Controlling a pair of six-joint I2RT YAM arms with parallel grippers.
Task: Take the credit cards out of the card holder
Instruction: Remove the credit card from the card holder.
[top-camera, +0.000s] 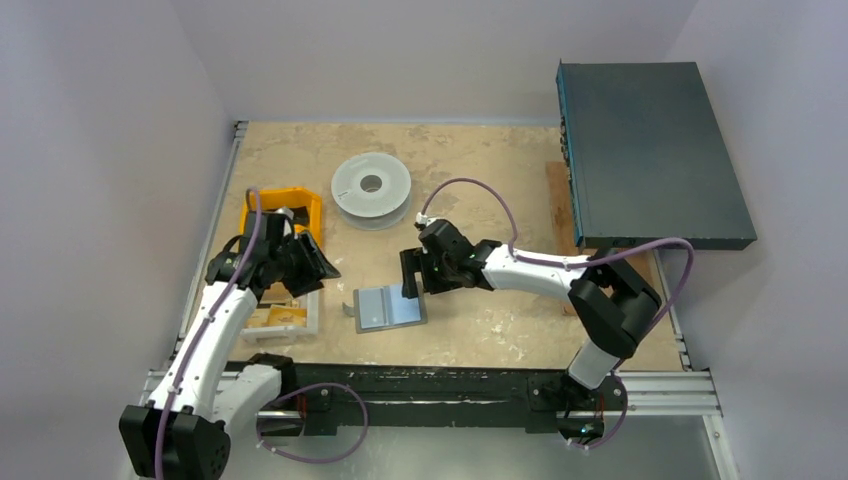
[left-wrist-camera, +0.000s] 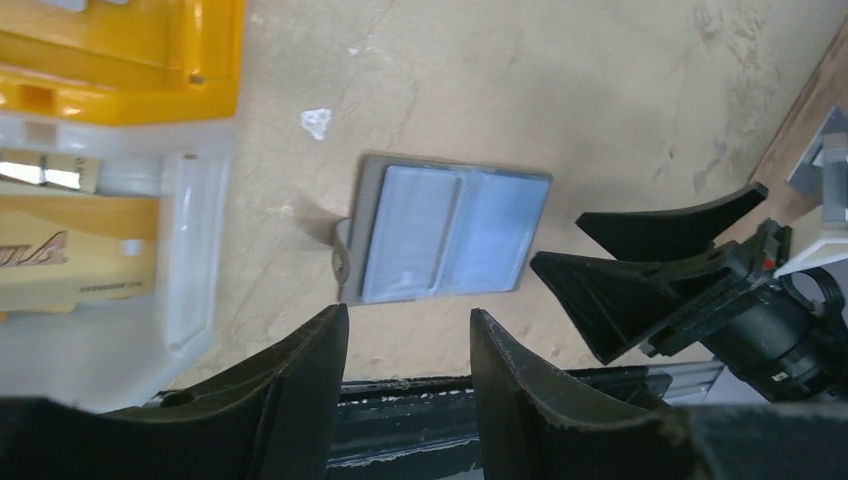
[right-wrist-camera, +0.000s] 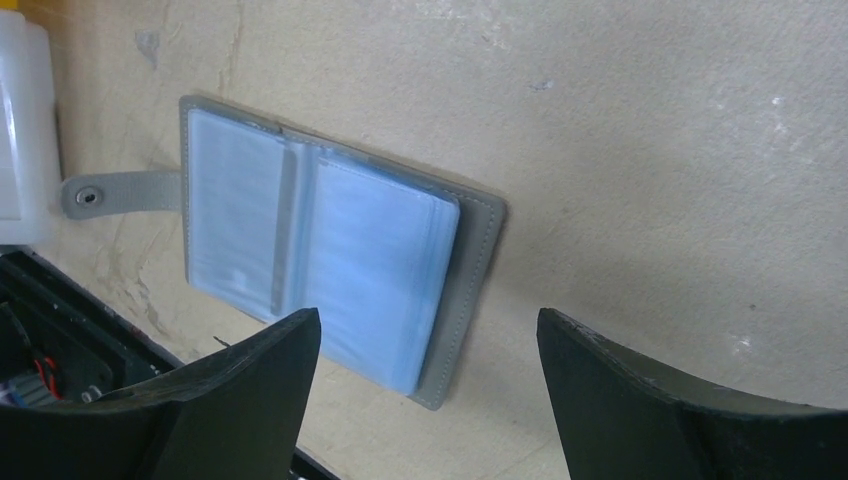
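The slate-grey card holder (top-camera: 389, 307) lies open and flat on the table, showing two pale blue clear sleeve stacks; its snap strap (right-wrist-camera: 120, 193) sticks out at one side. It also shows in the left wrist view (left-wrist-camera: 445, 235) and the right wrist view (right-wrist-camera: 320, 240). No separate card is discernible in the sleeves. My right gripper (top-camera: 411, 277) is open and empty, hovering at the holder's far right edge (right-wrist-camera: 430, 325); it also appears in the left wrist view (left-wrist-camera: 557, 240). My left gripper (top-camera: 322, 266) is open and empty, left of the holder (left-wrist-camera: 410, 315).
A pale grey round spool (top-camera: 371, 190) lies at the back. A yellow bin (top-camera: 283, 205) and a white tray (top-camera: 292, 318) sit under the left arm. A dark box (top-camera: 650, 150) overhangs the right side above a wooden board (top-camera: 558, 200).
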